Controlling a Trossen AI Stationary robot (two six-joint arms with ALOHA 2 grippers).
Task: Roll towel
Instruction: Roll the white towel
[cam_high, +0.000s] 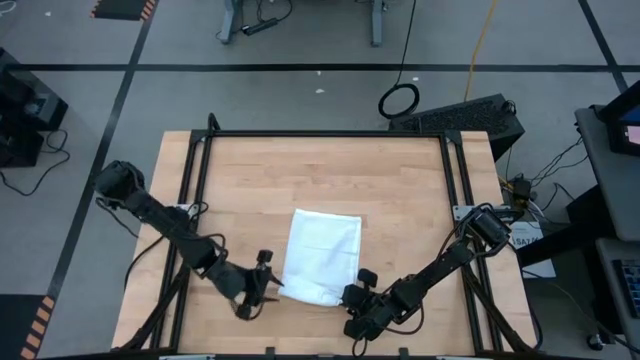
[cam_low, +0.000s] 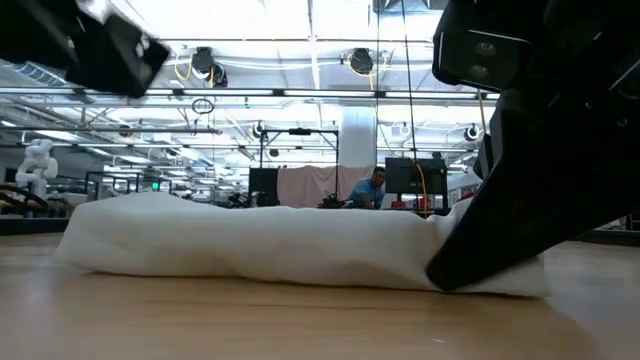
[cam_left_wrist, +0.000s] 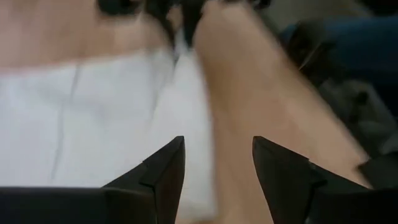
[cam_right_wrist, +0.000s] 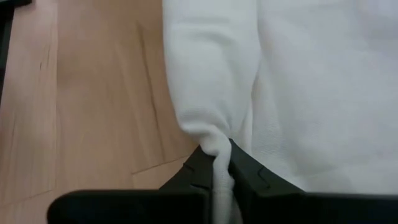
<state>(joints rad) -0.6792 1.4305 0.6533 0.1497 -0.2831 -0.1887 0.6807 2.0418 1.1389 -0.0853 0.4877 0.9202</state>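
Observation:
The white towel (cam_high: 322, 255) lies folded on the wooden table, nearer the near edge, its near edge turned up into a low thick roll (cam_low: 280, 245). My right gripper (cam_high: 352, 292) is at the towel's near right corner, shut on the cloth (cam_right_wrist: 221, 158). My left gripper (cam_high: 262, 283) is open beside the towel's near left corner. In the left wrist view (cam_left_wrist: 214, 174) one finger stands over the towel's edge and the other over bare wood. In the low view it hangs above the table (cam_low: 100, 50). My right gripper pinches a bunched bit of the towel's rolled near edge (cam_right_wrist: 214, 140) at its near right corner between the two fingers; several layers are gathered there. The fingers (cam_low: 470, 250) come in low, slanting from the table's near right. The towel lies on the table.
Bare wood (cam_high: 400, 180) lies to the far side and both sides of the towel. Black frame rails (cam_high: 330, 133) run along the table's edges. A person (cam_low: 375, 188) shows far off in the room behind the table.

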